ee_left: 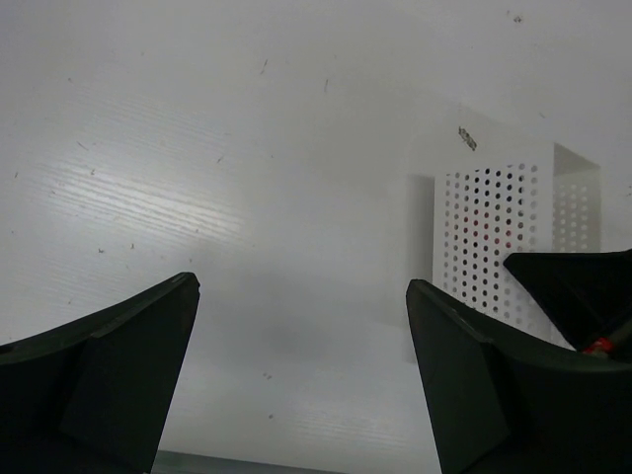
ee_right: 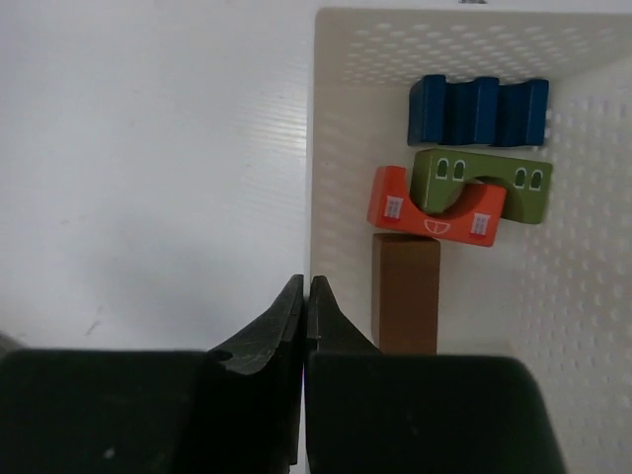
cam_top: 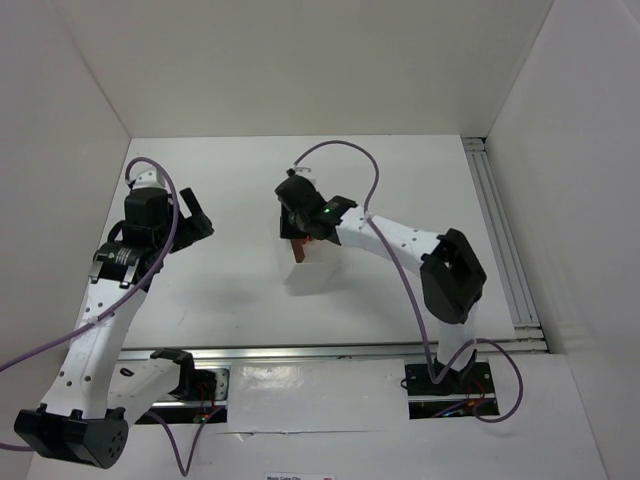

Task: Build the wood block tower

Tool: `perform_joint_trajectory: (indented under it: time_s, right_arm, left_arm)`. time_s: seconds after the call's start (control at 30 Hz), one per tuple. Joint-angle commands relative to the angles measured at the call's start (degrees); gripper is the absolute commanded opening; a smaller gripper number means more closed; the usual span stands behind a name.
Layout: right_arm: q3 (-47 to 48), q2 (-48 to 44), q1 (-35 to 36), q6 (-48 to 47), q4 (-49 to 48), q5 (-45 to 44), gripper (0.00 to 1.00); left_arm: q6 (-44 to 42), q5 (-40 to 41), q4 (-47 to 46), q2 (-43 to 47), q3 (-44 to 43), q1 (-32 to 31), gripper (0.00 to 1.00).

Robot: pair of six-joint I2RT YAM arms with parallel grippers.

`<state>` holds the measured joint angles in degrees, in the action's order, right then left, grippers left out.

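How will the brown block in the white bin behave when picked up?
The brown block looks like rigid wood with flat faces, so it probably will not bend or roll. Being long and narrow, it may tip on end. The red block seems to touch it and might shift.

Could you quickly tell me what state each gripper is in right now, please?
Left gripper: open, empty.
Right gripper: shut at the white bin's wall; whether it grips it is unclear.
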<state>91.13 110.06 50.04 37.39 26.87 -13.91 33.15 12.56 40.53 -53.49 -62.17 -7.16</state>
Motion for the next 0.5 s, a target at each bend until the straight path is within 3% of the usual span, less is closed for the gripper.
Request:
perform_joint_trajectory:
  time_s: [0.0,0.23,0.47]
  right_arm:
    - [-3.58,-8.89,-4.07,-0.82,-13.06,11.25,0.0]
    - [-9.65,-12.58,-9.95,0.31,-22.82,25.76,0.0]
    - [-19.5,-14.44,-16.9,5.24,-39.16,43.16,0.0]
  left_arm:
    - [-0.89,-1.83,-0.72,-0.29,-3.3,0.3,0.99]
    - [-0.36,-1.83,-1.25,-1.34,-3.92,0.3,0.99]
    - [-0.36,-2.36,-1.77,-1.88,-3.92,0.3,0.99]
